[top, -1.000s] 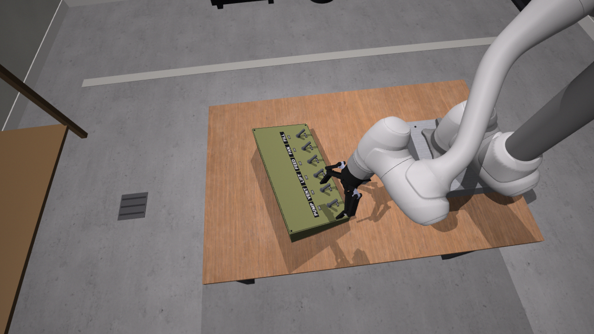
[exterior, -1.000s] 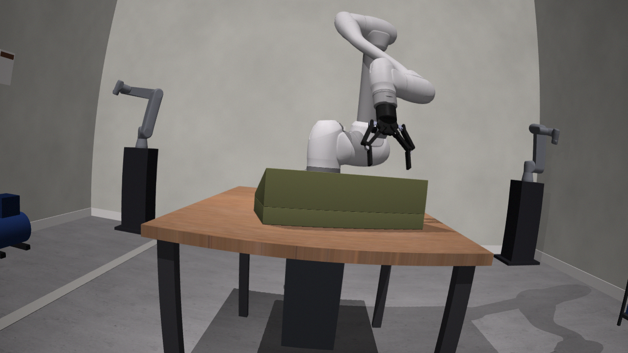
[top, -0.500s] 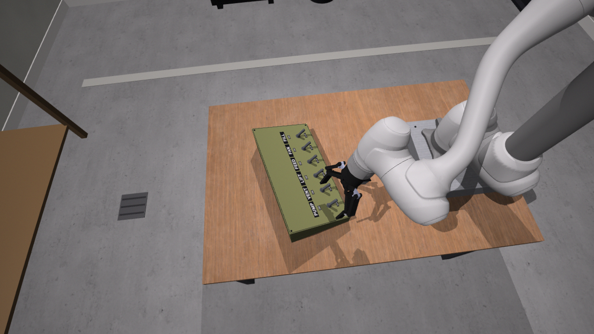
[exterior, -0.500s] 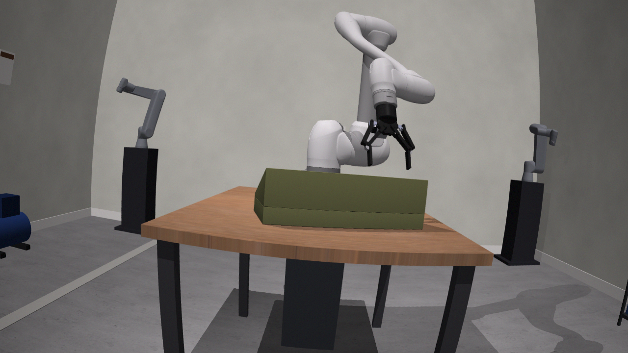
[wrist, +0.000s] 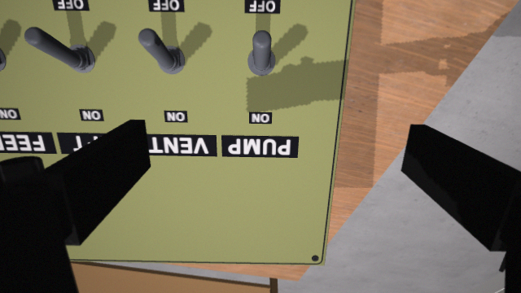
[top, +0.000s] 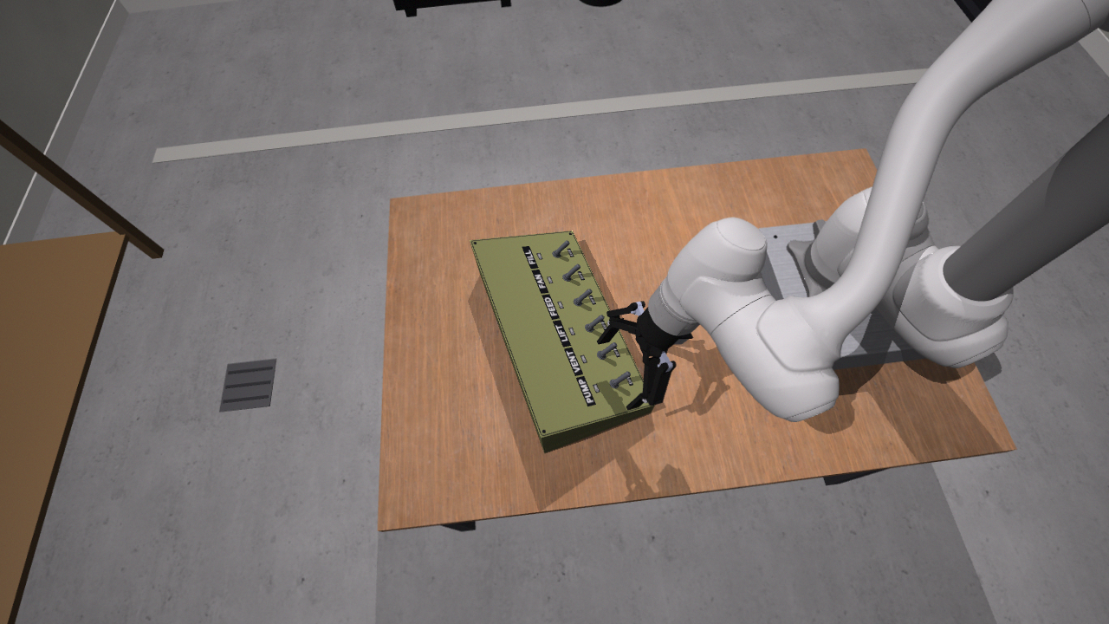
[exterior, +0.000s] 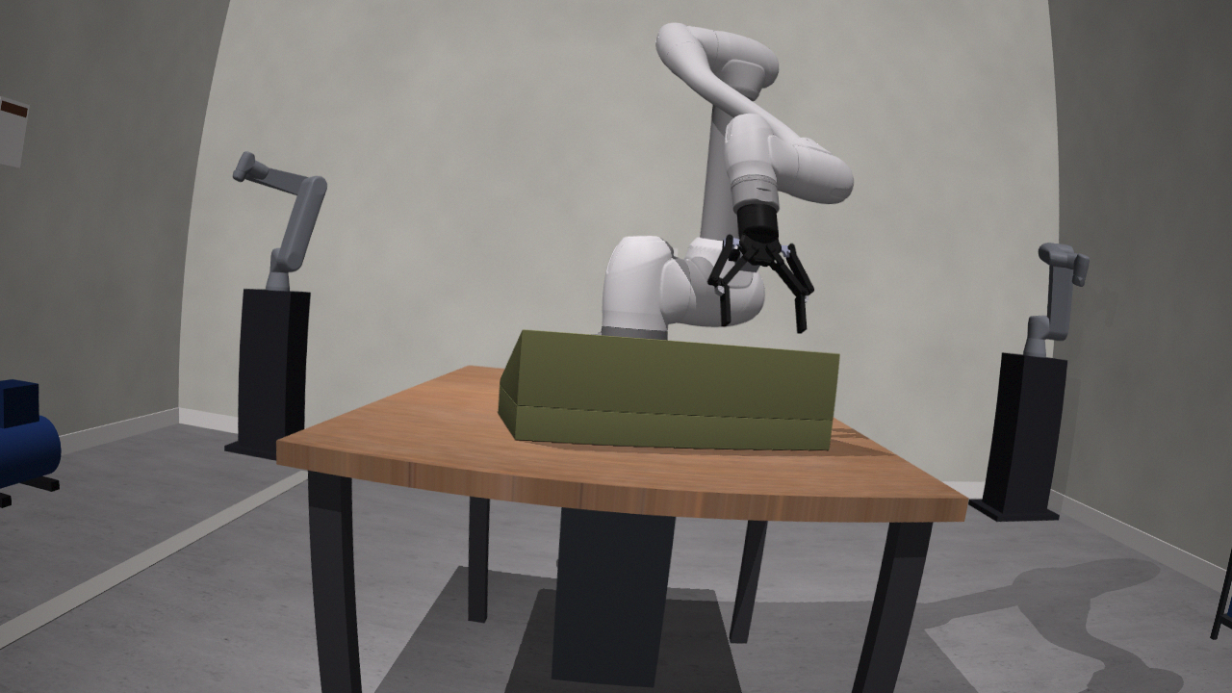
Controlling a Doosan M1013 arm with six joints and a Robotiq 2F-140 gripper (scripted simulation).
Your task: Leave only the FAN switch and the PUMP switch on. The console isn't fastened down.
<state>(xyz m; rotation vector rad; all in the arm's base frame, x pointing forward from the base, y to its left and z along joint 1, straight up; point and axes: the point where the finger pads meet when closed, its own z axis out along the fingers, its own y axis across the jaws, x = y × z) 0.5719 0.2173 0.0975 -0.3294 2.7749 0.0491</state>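
Observation:
An olive-green console lies at an angle on the wooden table. It carries a row of grey toggle switches labelled FILL, FAN, FEED, LIFT, VENT and PUMP. In the wrist view the PUMP lever, the VENT lever and the LIFT lever all lean toward their OFF marks. The FAN lever is too small to read. My gripper is wide open and empty. It hangs above the PUMP end of the console, clear of the levers, with the PUMP label between its fingers.
The console's PUMP end lies near the table's edge. My arm's base stands on the table behind the console. Two other arms on black pedestals stand off to the sides. A second wooden table is at far left.

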